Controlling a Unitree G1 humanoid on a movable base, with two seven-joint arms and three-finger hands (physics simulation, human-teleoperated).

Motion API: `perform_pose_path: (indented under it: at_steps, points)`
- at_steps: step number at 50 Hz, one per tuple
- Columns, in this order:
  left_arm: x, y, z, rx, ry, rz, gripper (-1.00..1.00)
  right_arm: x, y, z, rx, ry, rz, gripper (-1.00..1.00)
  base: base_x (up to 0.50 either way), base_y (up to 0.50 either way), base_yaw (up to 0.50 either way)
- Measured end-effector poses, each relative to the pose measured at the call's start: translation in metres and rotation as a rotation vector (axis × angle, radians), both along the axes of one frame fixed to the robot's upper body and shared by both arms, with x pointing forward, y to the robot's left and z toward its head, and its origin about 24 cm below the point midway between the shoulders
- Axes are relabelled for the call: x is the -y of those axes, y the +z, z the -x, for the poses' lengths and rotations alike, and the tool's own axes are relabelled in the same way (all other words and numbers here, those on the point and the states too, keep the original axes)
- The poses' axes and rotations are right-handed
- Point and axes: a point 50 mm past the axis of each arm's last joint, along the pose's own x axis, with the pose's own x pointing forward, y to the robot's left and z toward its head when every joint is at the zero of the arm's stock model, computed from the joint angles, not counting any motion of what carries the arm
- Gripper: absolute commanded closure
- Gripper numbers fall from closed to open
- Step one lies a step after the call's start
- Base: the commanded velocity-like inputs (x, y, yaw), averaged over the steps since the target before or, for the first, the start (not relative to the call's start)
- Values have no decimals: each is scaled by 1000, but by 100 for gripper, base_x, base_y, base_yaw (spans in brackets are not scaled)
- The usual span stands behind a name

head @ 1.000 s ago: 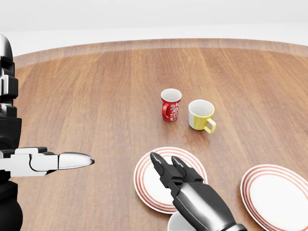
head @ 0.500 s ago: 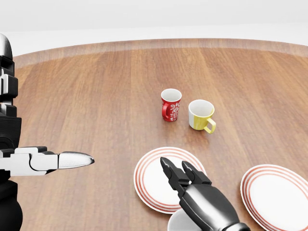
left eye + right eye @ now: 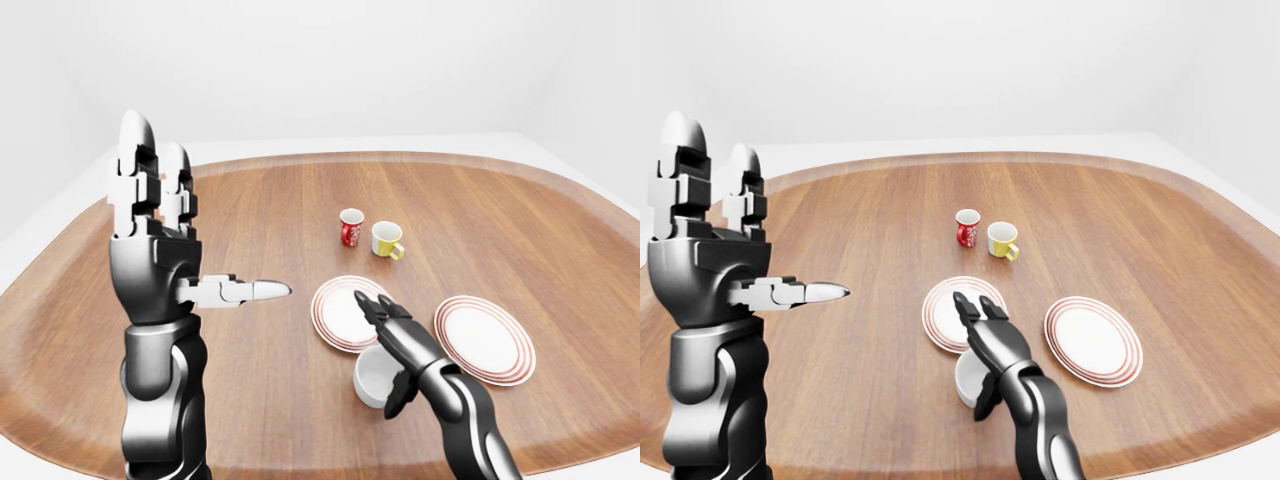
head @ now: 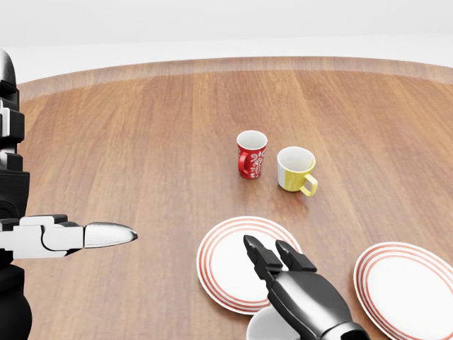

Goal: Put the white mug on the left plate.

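Observation:
The white mug point(image 3: 370, 382) stands on the table just below the left plate point(image 3: 332, 312), a white plate with red rings, in the left-eye view. My right hand point(image 3: 378, 352) reaches over the mug. Its fingers point(image 3: 375, 308) stretch out above the rim toward the plate, and the thumb hangs down at the mug's right side. The hand is open and not closed round the mug. In the head view only the mug's top point(image 4: 256, 327) shows under the hand. My left hand point(image 3: 185, 235) is raised at the left and open, with its fingers upright and its thumb pointing right.
A second ringed plate point(image 3: 486, 340) lies to the right of the first. A red patterned mug point(image 3: 351, 227) and a yellow mug point(image 3: 386, 239) stand together higher up the wooden table point(image 3: 260, 220). The table's rounded edge point(image 3: 60, 440) runs along the bottom left.
My right hand has drawn back toward the bottom of the head view, off the left plate's middle and over the mug. The left hand has stayed in place.

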Motion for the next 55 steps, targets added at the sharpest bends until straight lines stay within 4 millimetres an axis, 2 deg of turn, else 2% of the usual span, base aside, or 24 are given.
perform_pose_path:
  at_steps: [21,55]
  points:
    - [0,-1,0,-3,0,0,-100,-1,-6,-8,1,-14,36,-100,0,0,0]
    - [0,-1,0,-4,-1,1,-100,-11,-6,-9,20,15,97,-100,0,0,0]
